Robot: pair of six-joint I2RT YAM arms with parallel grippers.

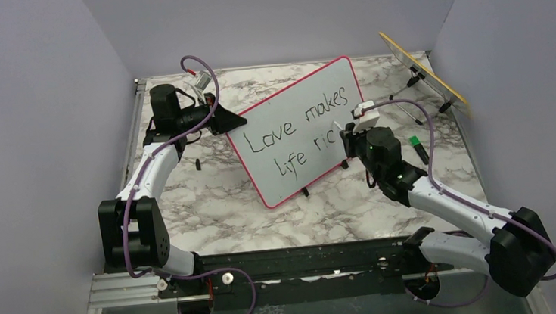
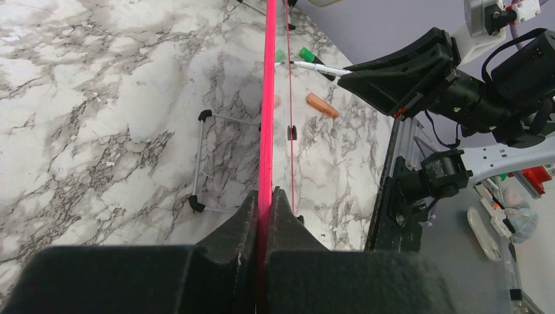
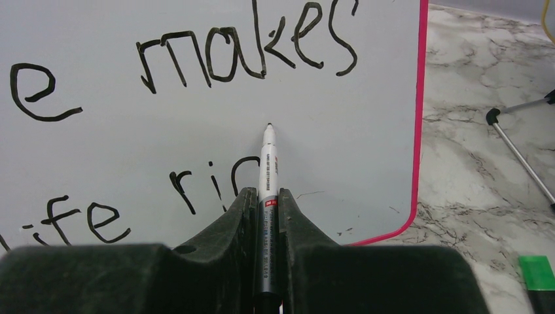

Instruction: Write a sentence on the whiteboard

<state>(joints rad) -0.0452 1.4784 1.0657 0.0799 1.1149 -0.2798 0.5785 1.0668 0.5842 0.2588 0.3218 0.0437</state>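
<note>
Right end effector (image 3: 265, 196) clamping marker (image 3: 268, 154), whiteboard (image 3: 366, 131) sentence (image 3: 229, 55) partly hidden behind it

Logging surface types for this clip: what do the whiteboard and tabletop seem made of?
Whiteboard: smooth white panel, likely coated board, since ink lines sit crisp; thin pink-red frame looks plastic. Tabletop: white with grey veining, marble-look; real stone or printed laminate cannot be told.

Pink-framed whiteboard (image 1: 307, 92) standing askew, toward the table's (image 1: 211, 208) far edge
black marker sentence (image 1: 317, 113) reads "Love makes" over "life ric"
</note>
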